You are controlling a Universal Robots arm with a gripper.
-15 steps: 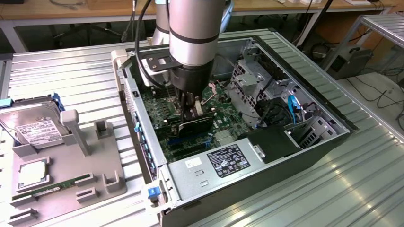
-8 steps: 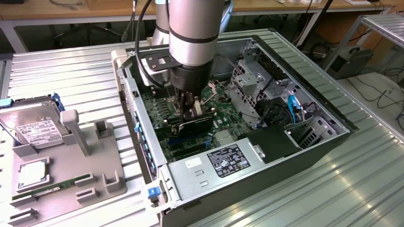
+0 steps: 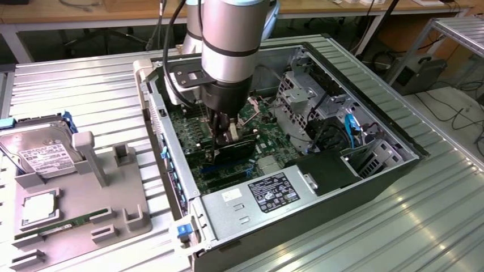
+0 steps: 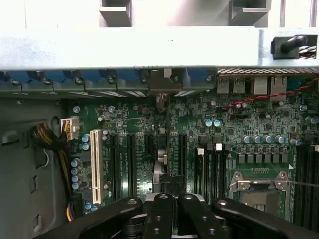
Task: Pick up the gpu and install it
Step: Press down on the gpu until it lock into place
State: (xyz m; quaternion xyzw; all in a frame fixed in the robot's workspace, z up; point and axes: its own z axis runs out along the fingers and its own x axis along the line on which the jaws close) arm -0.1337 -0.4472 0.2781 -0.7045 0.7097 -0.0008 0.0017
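A ribbed, silver metal worktop [image 3: 90,90] fills the foreground, reflecting bright overhead light in pale streaks. Behind it runs a long wooden table [image 3: 318,8] on white legs. At the exterior view's right, a grey floor [image 3: 454,107] carries loose black cables [image 3: 446,110], a dark box [image 3: 420,73] and a metal rack [image 3: 461,28].

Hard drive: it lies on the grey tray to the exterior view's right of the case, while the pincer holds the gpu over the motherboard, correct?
Not quite. The hard drive lies on the grey tray to the left of the case, as the exterior view shows. The rest holds: the pincer is shut on the gpu over the motherboard.
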